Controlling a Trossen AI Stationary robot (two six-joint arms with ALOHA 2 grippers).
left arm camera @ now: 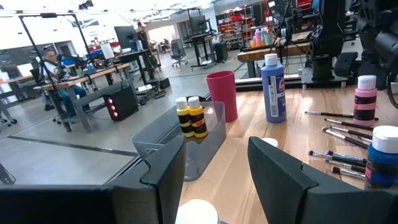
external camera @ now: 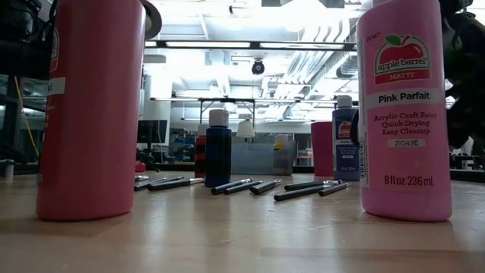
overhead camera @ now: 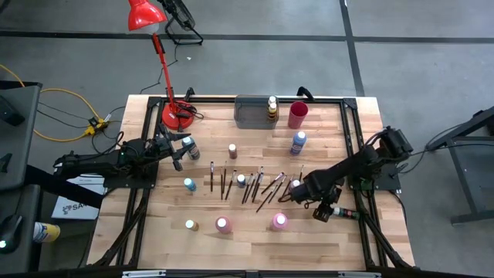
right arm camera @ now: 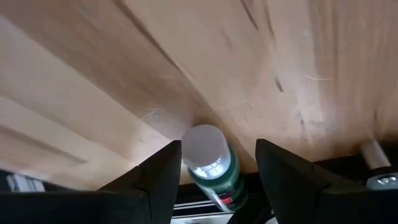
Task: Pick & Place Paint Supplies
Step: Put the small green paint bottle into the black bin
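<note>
Several thin dark-handled paintbrushes (overhead camera: 251,184) lie in a row at mid-table, with small paint bottles standing around them. These include two pink ones (overhead camera: 279,222) (overhead camera: 223,225) near the front and a blue one (overhead camera: 298,141) farther back. My right gripper (overhead camera: 296,191) is open and tipped down at the row's right end. Its fingers stand on either side of a green bottle's pale cap (right arm camera: 205,146) without touching it. My left gripper (overhead camera: 179,154) is open and level at the table's left. A white cap (left arm camera: 196,213) shows low between its fingers.
A grey bin (overhead camera: 255,110) holding two yellow bottles (left arm camera: 191,117) stands at the far edge, with a red cup (overhead camera: 298,114) to its right. A red desk lamp (overhead camera: 166,77) stands at the far left corner. Bare wood lies along the near edge.
</note>
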